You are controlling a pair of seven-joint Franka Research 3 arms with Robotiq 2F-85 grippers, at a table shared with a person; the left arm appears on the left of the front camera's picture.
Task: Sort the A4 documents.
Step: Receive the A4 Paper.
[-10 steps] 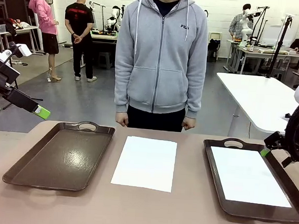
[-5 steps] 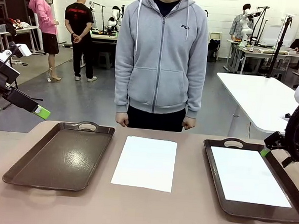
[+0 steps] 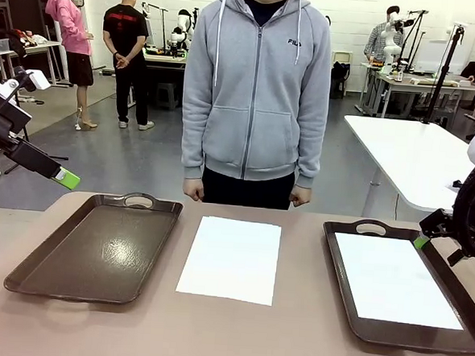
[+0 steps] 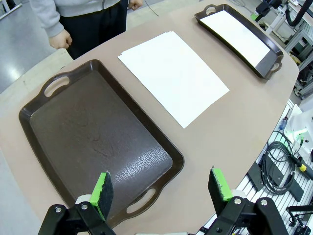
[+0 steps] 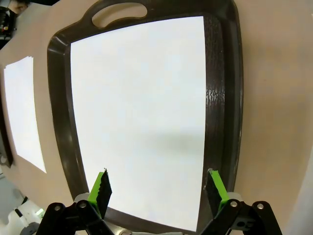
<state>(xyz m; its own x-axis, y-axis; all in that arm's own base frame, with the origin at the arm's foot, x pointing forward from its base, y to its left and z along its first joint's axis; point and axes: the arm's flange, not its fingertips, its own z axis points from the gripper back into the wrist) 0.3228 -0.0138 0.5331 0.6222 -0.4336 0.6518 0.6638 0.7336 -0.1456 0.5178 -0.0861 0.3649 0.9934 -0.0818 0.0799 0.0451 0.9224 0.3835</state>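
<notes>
The right gripper (image 5: 159, 183), spread wide and empty, hangs over a thin white paper sheet (image 5: 142, 112) lying in the right dark brown tray (image 5: 222, 73). The left gripper (image 4: 161, 186), also spread, hangs above the left brown tray (image 4: 73, 142). The white paper stack (image 3: 231, 258) between the trays is not yet sorted.

Small chest logo (image 3: 292, 43), apparently "FILA", on the person's grey hoodie (image 3: 253, 114).

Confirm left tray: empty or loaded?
Empty: the left tray shows bare glossy brown floor in front and left wrist views; sheets lie beside it.
</notes>
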